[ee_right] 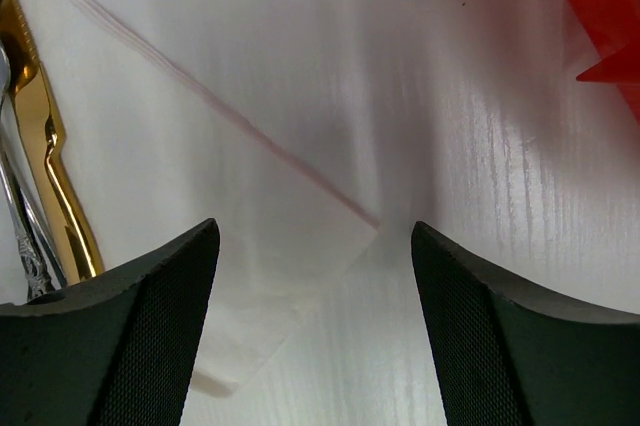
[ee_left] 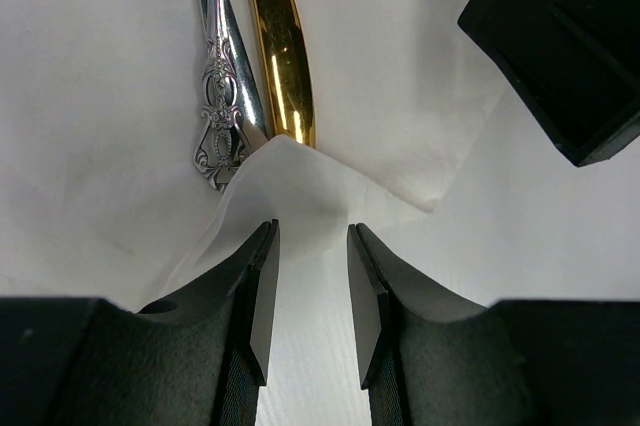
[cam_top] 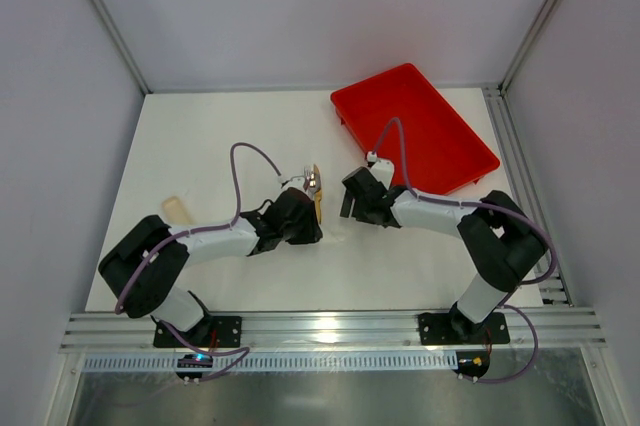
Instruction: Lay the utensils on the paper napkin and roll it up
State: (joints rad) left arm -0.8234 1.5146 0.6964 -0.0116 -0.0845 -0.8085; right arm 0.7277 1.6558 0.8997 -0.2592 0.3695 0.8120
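Three utensils lie side by side on the paper napkin (ee_left: 90, 146): one with an ornate silver handle (ee_left: 220, 96), one plain silver, one with a gold handle (ee_left: 282, 56). From above they show as a gold sliver (cam_top: 317, 198) between the two arms. A napkin corner (ee_left: 310, 171) is folded up over the handle ends. My left gripper (ee_left: 312, 236) stands just behind that fold, its jaws a narrow gap apart with only white surface between them. My right gripper (ee_right: 315, 236) is open wide above the napkin's other corner (ee_right: 330, 236), with the gold handle (ee_right: 55, 166) at its left.
The red tray (cam_top: 412, 126) sits at the back right, and its edge (ee_right: 600, 6) is close to my right gripper. A pale tan piece (cam_top: 180, 209) lies alone at the left of the white table (cam_top: 200, 136). My right finger (ee_left: 560, 56) shows in the left wrist view.
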